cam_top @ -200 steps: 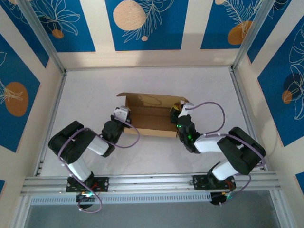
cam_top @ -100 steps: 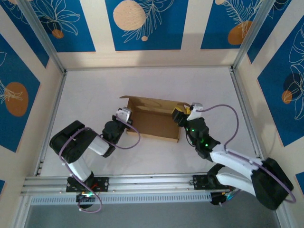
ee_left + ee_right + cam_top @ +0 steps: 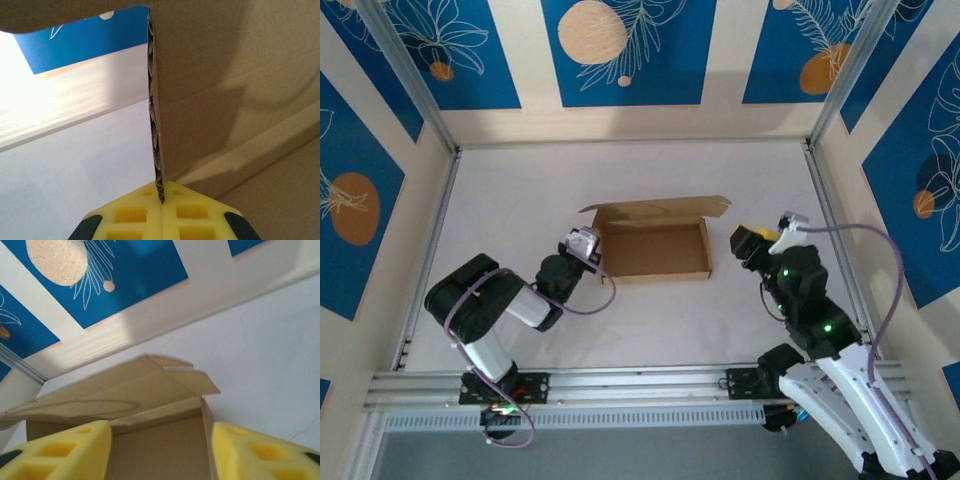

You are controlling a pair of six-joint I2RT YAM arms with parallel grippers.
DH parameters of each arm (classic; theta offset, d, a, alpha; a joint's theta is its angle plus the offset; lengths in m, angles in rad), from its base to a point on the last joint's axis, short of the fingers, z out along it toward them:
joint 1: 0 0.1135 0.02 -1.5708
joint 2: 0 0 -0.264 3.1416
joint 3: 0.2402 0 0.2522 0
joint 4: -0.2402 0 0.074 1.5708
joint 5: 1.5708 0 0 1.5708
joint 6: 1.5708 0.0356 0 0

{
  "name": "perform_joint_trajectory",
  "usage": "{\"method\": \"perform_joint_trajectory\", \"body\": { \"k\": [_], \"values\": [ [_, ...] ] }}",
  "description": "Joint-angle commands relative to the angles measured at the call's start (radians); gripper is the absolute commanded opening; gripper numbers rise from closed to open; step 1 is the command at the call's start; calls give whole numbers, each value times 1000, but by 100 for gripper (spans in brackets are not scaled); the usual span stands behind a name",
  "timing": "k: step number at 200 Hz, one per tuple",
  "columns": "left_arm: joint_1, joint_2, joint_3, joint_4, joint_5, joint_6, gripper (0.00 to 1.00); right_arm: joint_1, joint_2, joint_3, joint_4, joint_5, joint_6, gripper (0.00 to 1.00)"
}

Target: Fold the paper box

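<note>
The paper box [image 3: 655, 250] lies mid-table as a shallow brown cardboard tray, its lid flap [image 3: 660, 210] raised along the far side. My left gripper [image 3: 592, 246] is shut on the box's left wall. In the left wrist view the yellow fingertips [image 3: 145, 212] pinch that wall's corrugated edge [image 3: 155, 125], and the left gripper [image 3: 162, 200] shows no gap. My right gripper [image 3: 744, 244] stands open a short way right of the box, not touching it. In the right wrist view the right gripper [image 3: 160, 455] has wide-apart yellow fingers [image 3: 65, 450], and the box [image 3: 150, 390] lies beyond them.
White tabletop [image 3: 520, 190] surrounds the box. Walls with blue panels enclose the back and sides [image 3: 620, 50]. Metal frame posts stand at the back corners [image 3: 445, 140]. An aluminium rail [image 3: 640, 385] runs along the near edge by the arm bases.
My right gripper has let go of the box's right wall and pulled back to the right. The box has swung square to the table. The left gripper keeps its grip.
</note>
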Motion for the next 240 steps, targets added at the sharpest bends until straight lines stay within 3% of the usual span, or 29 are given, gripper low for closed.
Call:
{"method": "perform_joint_trajectory", "body": {
  "k": [1,19,38,63,94,125,175,240],
  "values": [
    [-9,21,11,-24,38,26,0,-72,114,135,-174,-134,-20,29],
    [-7,19,13,-24,59,26,0,-179,300,299,-238,-297,-22,26],
    [-8,15,15,-24,71,27,0,-249,558,559,-421,-386,-17,55],
    [-8,7,13,-24,74,41,0,-318,854,859,-598,-423,-54,72],
    [-3,11,15,-24,85,55,0,-427,1176,1117,-745,-564,11,73],
    [2,19,23,-24,106,56,0,-429,1396,1240,-804,-704,34,72],
    [8,30,51,-24,118,50,0,-387,1520,1227,-793,-801,27,70],
    [11,34,51,-23,75,49,0,-399,1377,948,-737,-821,147,70]
  ]
}}
